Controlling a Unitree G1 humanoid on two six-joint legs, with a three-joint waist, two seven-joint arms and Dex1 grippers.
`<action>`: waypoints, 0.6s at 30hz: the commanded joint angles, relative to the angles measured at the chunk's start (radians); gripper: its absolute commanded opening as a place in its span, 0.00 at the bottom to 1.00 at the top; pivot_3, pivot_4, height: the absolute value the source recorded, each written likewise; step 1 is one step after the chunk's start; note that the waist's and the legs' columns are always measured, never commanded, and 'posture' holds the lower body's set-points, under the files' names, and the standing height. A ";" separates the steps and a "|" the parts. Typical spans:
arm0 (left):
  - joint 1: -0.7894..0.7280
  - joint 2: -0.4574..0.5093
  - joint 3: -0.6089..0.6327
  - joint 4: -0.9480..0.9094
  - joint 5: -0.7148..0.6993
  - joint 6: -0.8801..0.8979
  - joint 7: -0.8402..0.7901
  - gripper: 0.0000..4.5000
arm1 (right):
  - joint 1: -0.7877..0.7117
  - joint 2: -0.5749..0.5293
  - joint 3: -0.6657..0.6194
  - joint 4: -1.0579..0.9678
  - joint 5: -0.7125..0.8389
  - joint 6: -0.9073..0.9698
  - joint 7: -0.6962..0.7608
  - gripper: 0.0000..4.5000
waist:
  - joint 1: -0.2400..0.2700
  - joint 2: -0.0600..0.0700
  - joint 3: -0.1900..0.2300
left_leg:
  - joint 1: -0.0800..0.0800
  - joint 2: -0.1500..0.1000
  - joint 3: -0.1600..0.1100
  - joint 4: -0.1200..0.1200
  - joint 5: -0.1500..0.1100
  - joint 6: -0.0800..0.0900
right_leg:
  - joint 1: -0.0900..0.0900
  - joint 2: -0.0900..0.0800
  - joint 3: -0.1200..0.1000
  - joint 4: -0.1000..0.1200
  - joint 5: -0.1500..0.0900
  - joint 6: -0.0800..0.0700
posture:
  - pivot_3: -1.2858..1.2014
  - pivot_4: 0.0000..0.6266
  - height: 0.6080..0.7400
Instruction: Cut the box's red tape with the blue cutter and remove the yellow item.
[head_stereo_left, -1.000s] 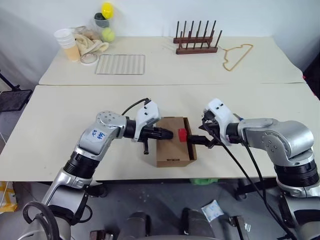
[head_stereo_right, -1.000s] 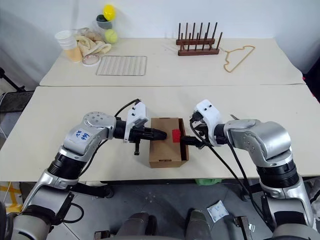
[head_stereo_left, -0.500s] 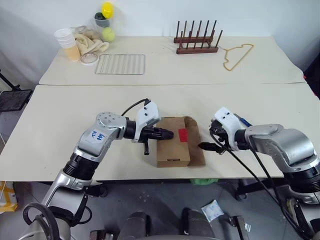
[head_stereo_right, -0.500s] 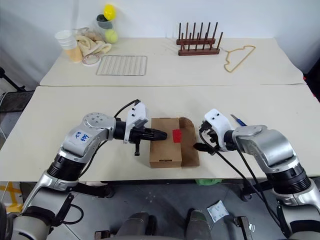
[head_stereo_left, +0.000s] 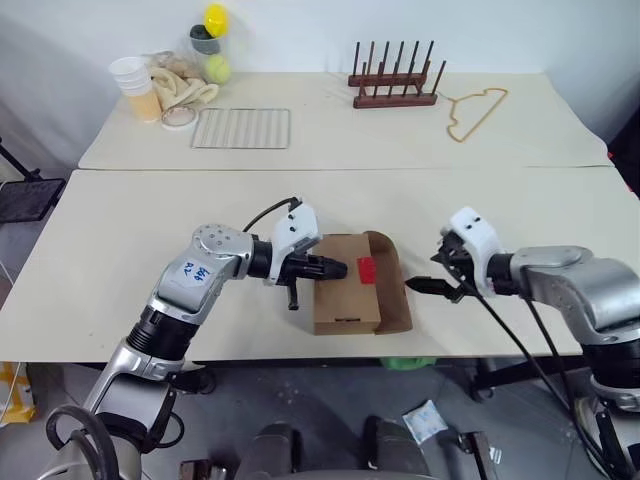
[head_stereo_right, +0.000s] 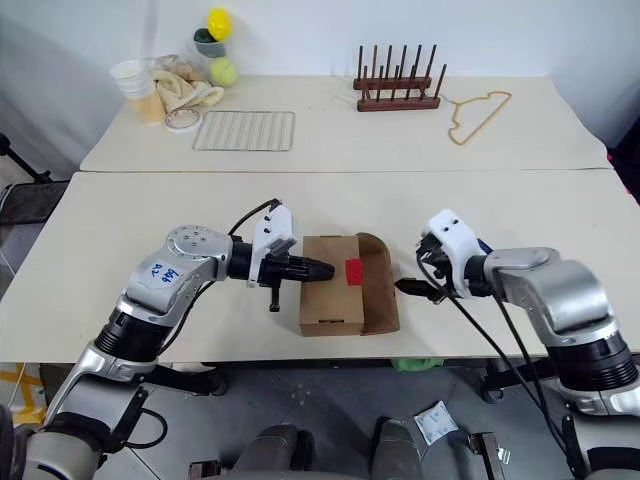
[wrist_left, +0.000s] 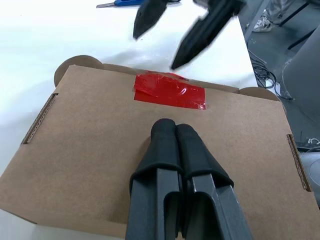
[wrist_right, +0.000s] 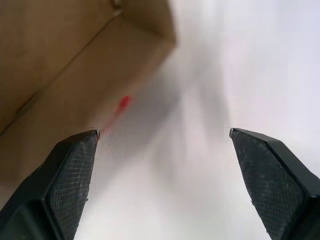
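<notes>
1. A small brown cardboard box (head_stereo_left: 345, 297) sits at the lower centre of the left eye view, near the front edge of a pale table (head_stereo_left: 120, 250). A side flap on its right hangs open and slightly outward

2. The red tape (head_stereo_left: 366, 269) is a small red patch on the lid, near the lid's right edge. In the left wrist view it looks wrinkled; whether it is fully cut cannot be told

3. The left gripper (head_stereo_left: 335, 268) has its two black fingers clenched together, holding nothing, with the tips pressed on the lid just left of the tape

4. The right gripper (head_stereo_left: 428, 286) is in the lower right, apart from the box, jaws spread wide and empty

5. The blue cutter (head_stereo_right: 478, 243) lies on the table behind the right gripper, partly hidden

6. The yellow item cannot be seen; it is presumably inside the box

7. Judged step: opening the box after the tape work. The next move likely calls for lifting the lid while the box is held steady, then reaching in
</notes>
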 joint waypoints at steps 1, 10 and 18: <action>0.006 0.009 0.005 0.004 0.006 -0.026 -0.012 0.00 | -0.082 0.012 -0.108 0.025 0.120 0.142 0.045 0.97 | 0.000 0.000 0.000 | 0.000 0.000 0.000 0.000 0.000 0.000 | 0.000 0.000 0.000 0.000 0.000 0.000 | 0.52 0.24 1.00; 0.007 0.000 0.011 0.004 0.001 -0.051 -0.014 0.00 | -0.107 0.145 -0.108 0.125 0.133 0.326 -0.048 0.97 | 0.000 0.000 0.000 | -0.001 0.000 0.000 0.000 0.000 0.000 | -0.001 0.000 0.000 0.000 0.000 0.000 | 0.52 0.24 1.00; 0.010 0.003 0.014 -0.005 -0.001 -0.048 -0.014 0.00 | -0.132 0.204 -0.147 0.208 0.165 0.374 -0.049 0.97 | -0.001 0.000 0.000 | -0.001 0.000 0.000 0.000 0.000 0.000 | -0.001 0.000 0.000 0.000 0.000 0.000 | 0.52 0.24 1.00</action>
